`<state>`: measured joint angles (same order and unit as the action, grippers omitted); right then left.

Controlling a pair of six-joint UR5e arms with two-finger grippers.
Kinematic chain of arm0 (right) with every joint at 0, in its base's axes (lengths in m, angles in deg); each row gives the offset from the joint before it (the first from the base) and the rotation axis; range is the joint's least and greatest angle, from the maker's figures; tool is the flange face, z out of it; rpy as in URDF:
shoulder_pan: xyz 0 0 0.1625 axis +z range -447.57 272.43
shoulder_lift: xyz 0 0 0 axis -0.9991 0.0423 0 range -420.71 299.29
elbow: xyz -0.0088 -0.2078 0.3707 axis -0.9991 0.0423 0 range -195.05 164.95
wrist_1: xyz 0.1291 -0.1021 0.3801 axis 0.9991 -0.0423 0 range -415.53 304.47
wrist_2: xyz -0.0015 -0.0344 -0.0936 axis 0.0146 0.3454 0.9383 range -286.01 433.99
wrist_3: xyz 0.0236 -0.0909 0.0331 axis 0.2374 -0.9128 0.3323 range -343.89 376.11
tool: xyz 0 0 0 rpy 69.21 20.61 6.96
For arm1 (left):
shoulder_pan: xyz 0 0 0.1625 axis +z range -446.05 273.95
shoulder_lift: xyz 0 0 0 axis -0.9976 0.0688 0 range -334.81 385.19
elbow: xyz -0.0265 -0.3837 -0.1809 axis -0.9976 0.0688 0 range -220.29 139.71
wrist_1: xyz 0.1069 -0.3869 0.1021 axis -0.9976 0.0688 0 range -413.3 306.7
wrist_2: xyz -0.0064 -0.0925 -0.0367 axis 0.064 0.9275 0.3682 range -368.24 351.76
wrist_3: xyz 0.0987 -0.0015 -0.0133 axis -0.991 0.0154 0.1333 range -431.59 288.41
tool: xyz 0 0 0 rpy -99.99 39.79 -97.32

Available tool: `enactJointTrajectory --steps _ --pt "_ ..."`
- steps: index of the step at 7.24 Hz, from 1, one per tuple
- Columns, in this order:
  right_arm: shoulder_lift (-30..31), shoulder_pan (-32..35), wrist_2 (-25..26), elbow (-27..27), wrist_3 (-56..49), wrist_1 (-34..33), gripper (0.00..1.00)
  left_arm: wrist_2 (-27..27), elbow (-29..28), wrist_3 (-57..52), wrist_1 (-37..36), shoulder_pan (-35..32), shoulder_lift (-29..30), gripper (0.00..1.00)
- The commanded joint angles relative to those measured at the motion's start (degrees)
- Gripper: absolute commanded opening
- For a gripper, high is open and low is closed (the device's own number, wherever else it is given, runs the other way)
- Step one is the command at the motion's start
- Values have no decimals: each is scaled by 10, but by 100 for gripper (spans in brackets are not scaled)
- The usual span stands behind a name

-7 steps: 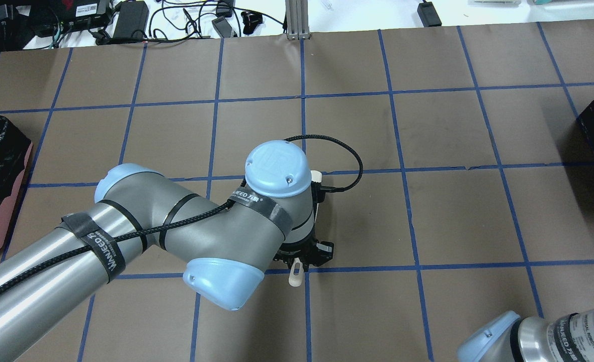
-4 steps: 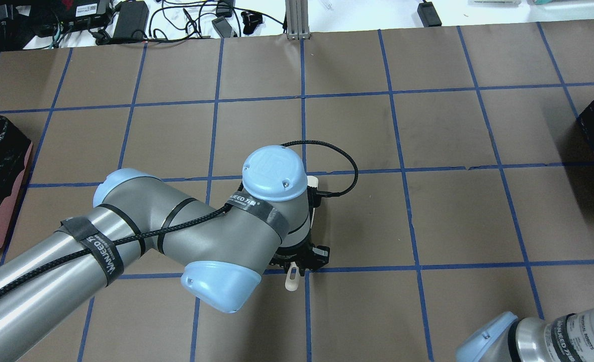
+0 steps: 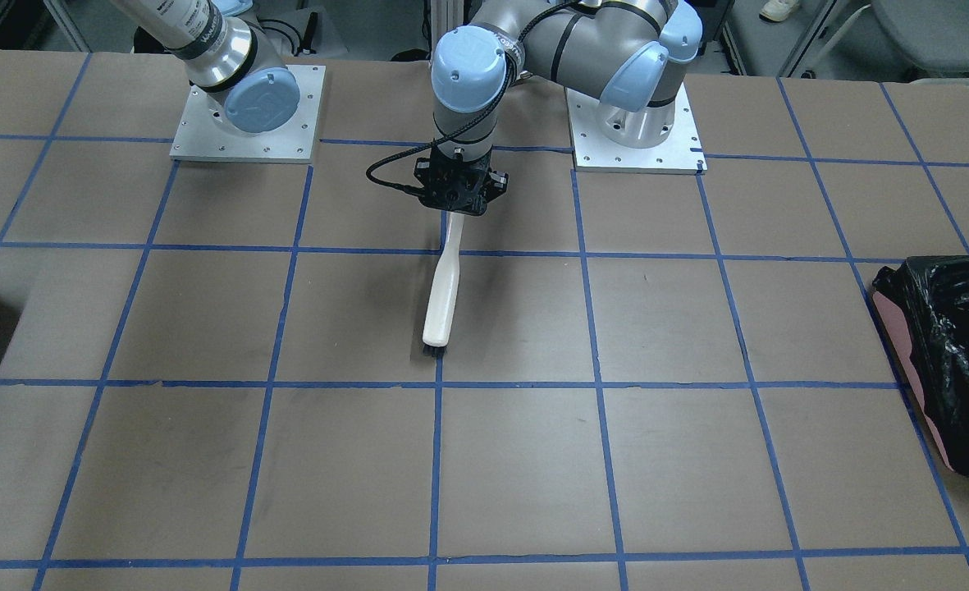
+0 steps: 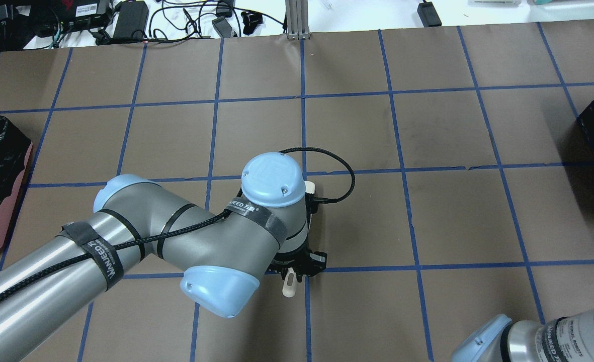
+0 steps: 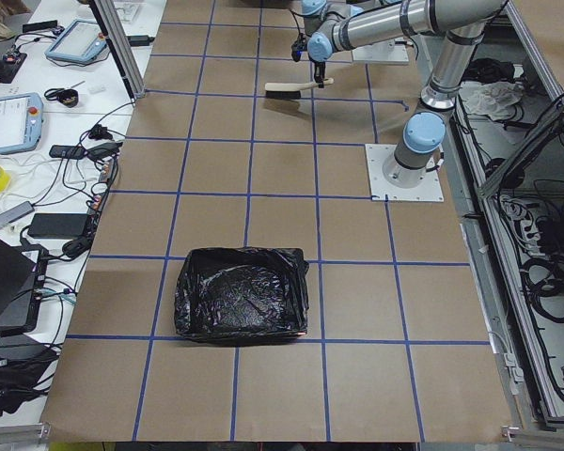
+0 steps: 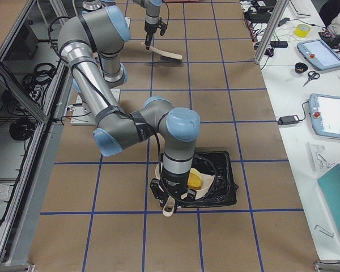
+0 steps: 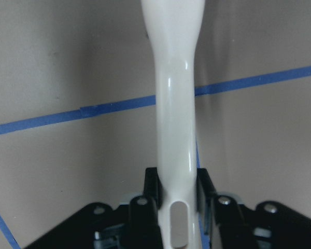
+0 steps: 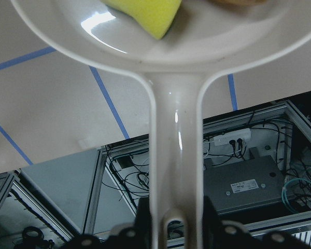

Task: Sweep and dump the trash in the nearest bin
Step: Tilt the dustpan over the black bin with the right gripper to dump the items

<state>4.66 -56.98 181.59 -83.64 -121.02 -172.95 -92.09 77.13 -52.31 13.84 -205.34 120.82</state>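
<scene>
Left fingers [image 7: 152, 189] clamped on brush handle [image 7: 174, 119], right fingers [image 8: 144, 213] clamped on dustpan [image 8: 176, 145], yellow sponge [image 8: 147, 13] inside, "UR" wrist cap [image 4: 271, 181].

Brown paper covers the table [image 4: 478, 216], ruled into squares by blue tape lines [image 4: 391, 92]. Along the overhead view's top edge runs a white bench [image 4: 367, 12] strewn with black cables [image 4: 186, 15] and a power brick [image 4: 131, 20], an aluminium post [image 4: 294, 20] at its middle. A teach pendant [image 5: 9, 122] lies at the left side view's left edge.
</scene>
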Motion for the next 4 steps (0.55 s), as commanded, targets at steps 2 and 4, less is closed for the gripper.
enactJointTrajectory --steps 2,4 --pt "1 1 14 -1 -18 -30 0 -1 1 -18 2 0 0 40" --pt "2 1 16 -1 -21 -29 0 4 5 -9 7 0 0 45"
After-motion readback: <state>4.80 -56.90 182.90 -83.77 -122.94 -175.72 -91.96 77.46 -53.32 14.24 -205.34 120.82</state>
